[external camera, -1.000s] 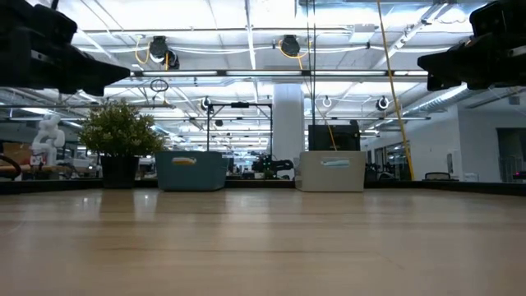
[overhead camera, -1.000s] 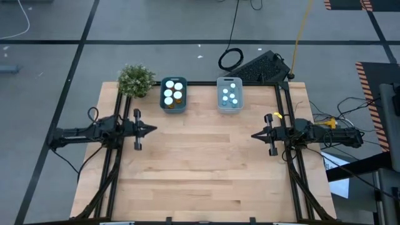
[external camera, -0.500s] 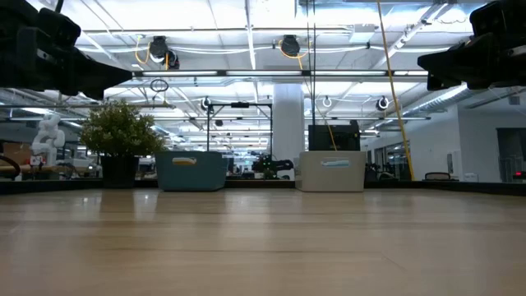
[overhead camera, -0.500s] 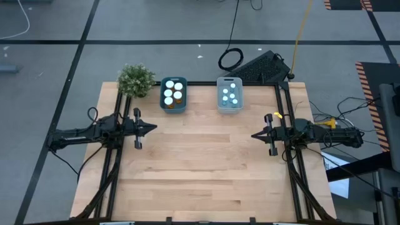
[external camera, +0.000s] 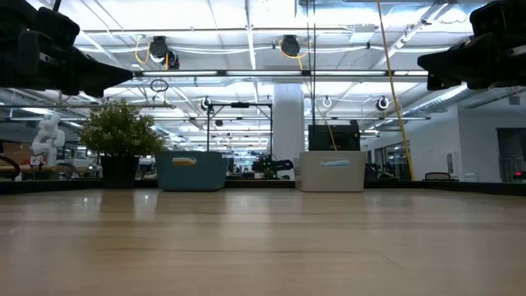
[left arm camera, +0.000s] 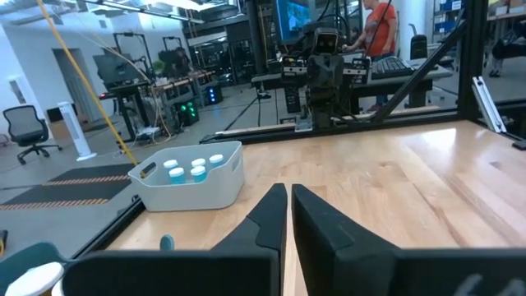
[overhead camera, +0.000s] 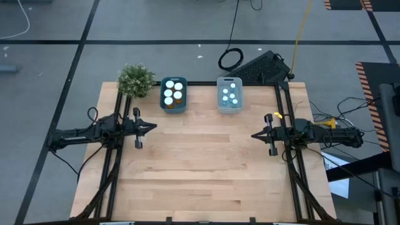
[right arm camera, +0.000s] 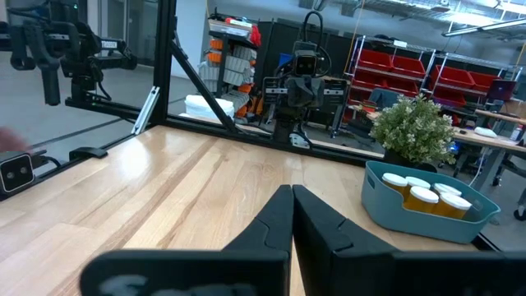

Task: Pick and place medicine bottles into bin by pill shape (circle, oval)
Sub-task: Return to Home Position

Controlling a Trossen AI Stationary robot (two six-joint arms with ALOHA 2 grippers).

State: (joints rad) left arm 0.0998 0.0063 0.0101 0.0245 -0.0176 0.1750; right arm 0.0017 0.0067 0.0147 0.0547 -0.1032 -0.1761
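Note:
Several amber bottles with wide white caps stand in a teal bin at the table's far edge. Several pale blue bottles with white caps stand in a white bin to its right. My left gripper hovers slightly open over the table's left side, pointing right. My right gripper hovers shut over the right side, pointing left. Both are well above the wood and away from the bins. The left wrist view shows the white bin, the right wrist view the teal bin.
A potted green plant stands at the far left corner beside the teal bin. Bare wood fills the middle and near part of the table. A black frame runs along the table's edges. A person stands in the room beyond.

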